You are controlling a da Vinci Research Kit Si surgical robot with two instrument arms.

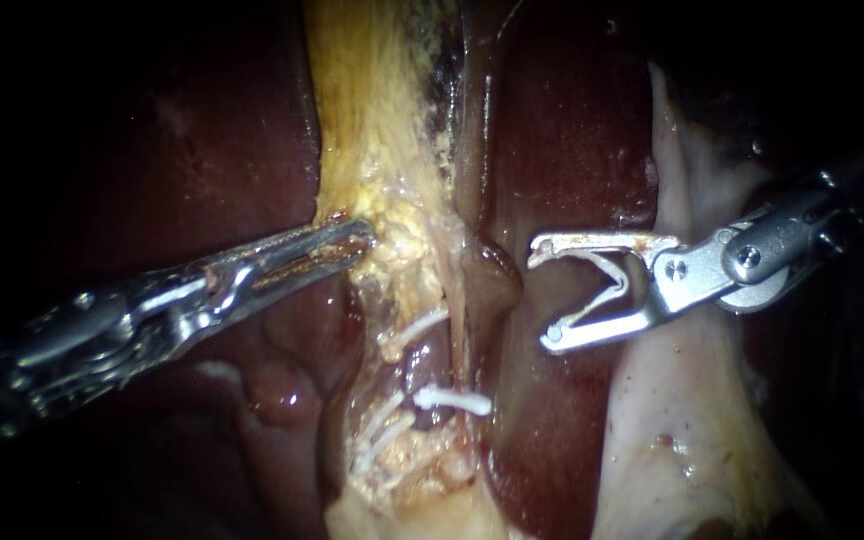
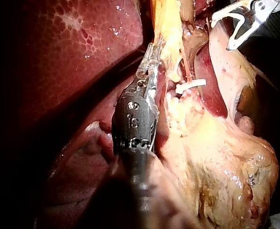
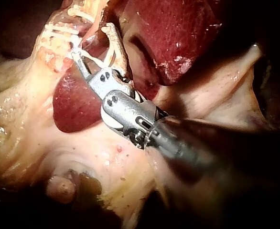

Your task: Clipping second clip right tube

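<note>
My right instrument [image 1: 548, 293] comes in from the right, its jaws wide apart with a white clip [image 1: 607, 282] held between them. It hangs just right of a dark reddish tube [image 1: 492, 280] and does not touch it. White clips [image 1: 452, 400] sit on the dissected stalk lower down, with another clip [image 1: 420, 326] above them. My left instrument [image 1: 357, 238] has its jaws shut on the yellow fatty tissue [image 1: 392, 200] left of the tubes. In the left wrist view those jaws [image 2: 152, 62] lie along the yellow strip, a clip [image 2: 190, 87] beside them.
Dark red liver [image 1: 572, 120] surrounds the stalk on both sides. A pale tissue flap [image 1: 692, 400] lies under and behind my right instrument's shaft. The right wrist view shows the same pale tissue [image 3: 130, 157] beneath the shaft.
</note>
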